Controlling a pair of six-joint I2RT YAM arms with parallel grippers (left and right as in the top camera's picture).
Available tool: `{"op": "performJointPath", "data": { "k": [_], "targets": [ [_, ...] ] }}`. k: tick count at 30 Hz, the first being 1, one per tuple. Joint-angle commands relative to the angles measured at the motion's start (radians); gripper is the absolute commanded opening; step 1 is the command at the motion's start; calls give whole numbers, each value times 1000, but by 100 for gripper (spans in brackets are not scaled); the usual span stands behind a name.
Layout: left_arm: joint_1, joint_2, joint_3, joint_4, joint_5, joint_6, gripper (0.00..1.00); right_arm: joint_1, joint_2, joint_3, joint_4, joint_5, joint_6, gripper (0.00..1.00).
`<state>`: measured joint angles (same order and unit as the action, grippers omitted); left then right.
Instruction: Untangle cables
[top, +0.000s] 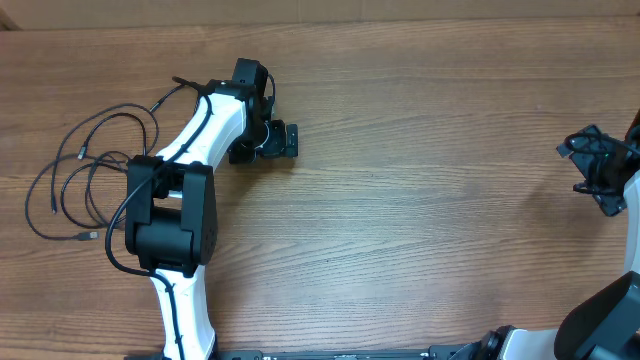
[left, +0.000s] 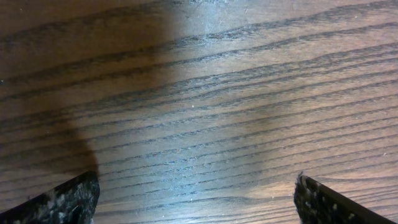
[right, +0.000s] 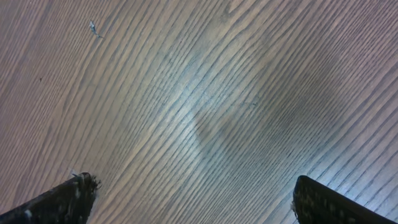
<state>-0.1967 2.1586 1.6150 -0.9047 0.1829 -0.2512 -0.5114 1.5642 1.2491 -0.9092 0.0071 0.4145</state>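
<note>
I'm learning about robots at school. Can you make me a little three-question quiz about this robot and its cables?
1. True or false: the left gripper is holding a cable.
2. Where do the cables lie? A) beside the left arm; B) beside the right arm; C) midway between both arms.
3. Fill in: the right gripper hangs over the bare table with its jaws ____.

Key: 1 false; 2 A; 3 open.

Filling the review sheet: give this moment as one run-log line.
cables: looped together, not held | left gripper: open, empty, above table | right gripper: open, empty
</note>
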Motion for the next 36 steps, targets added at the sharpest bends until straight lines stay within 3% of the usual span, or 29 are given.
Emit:
{"op": "performJointPath", "data": {
  "k": [1, 24, 36],
  "targets": [
    [-7, 16, -10, 1, -10, 8, 99, 0, -17, -2, 4, 7, 0, 100],
    [-16, 16, -10, 2, -10, 8, 100, 0, -18, -2, 4, 7, 0, 100],
    [-21, -119, -10, 1, -10, 8, 100, 0, -17, -2, 4, 7, 0, 100]
  ]
}}
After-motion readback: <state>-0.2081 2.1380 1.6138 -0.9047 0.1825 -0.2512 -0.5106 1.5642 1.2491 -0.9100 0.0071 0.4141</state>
